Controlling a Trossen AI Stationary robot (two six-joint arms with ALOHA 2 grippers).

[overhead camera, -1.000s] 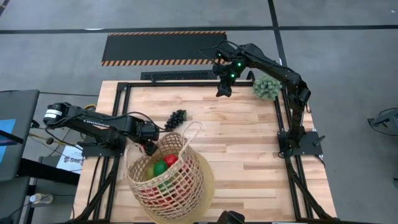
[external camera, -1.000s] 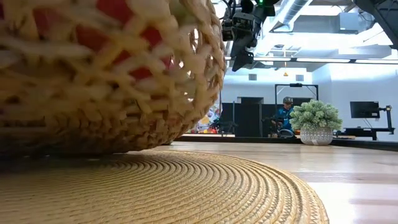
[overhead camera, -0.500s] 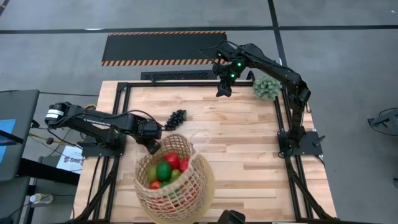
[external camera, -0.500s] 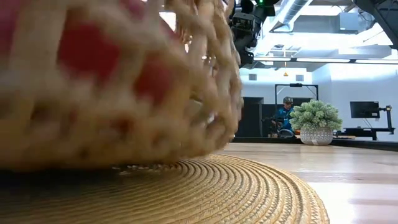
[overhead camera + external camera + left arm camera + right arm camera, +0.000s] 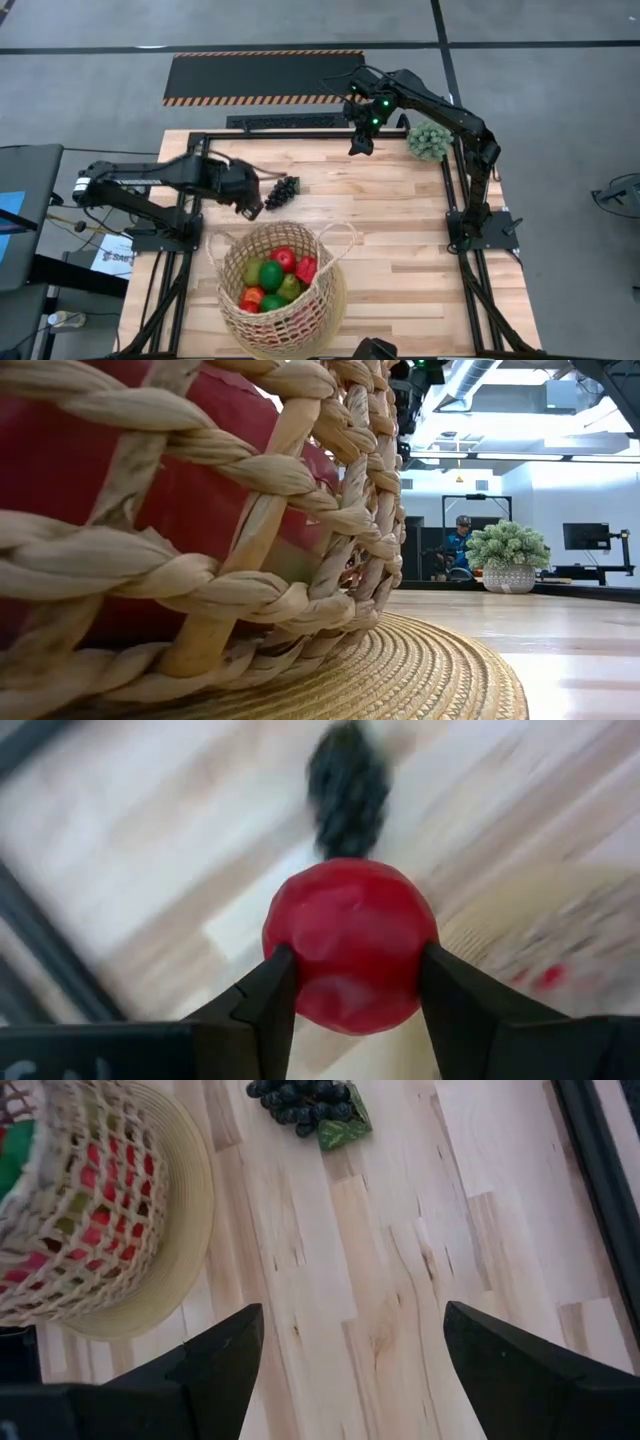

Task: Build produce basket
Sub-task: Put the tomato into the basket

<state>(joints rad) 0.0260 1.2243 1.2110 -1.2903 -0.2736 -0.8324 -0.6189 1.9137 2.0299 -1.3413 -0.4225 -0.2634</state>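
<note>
Red fruit sits pinched between the two dark fingers of the left gripper, which hangs above the pale wooden bench just beside the dark grape bunch. In the left wrist view the round red piece fills the gap between the fingers, with the grapes blurred beyond it on the wood.

The wicker basket stands upright on a round woven mat at the near side of the bench, close to the left gripper but apart from it. It holds a heap of produce: red, green and yellowish pieces show through its open mouth. One thin loop handle arches off the rim towards the middle of the bench. In the low view the weave fills most of the frame, with red showing behind the strands.

The right gripper hovers over the far edge of the bench with its fingers spread wide and nothing between them; its wrist view looks across bare wood to the grapes and the basket. A pale green spiky potted plant stands at the far right corner. A person sits in the room behind the bench.
</note>
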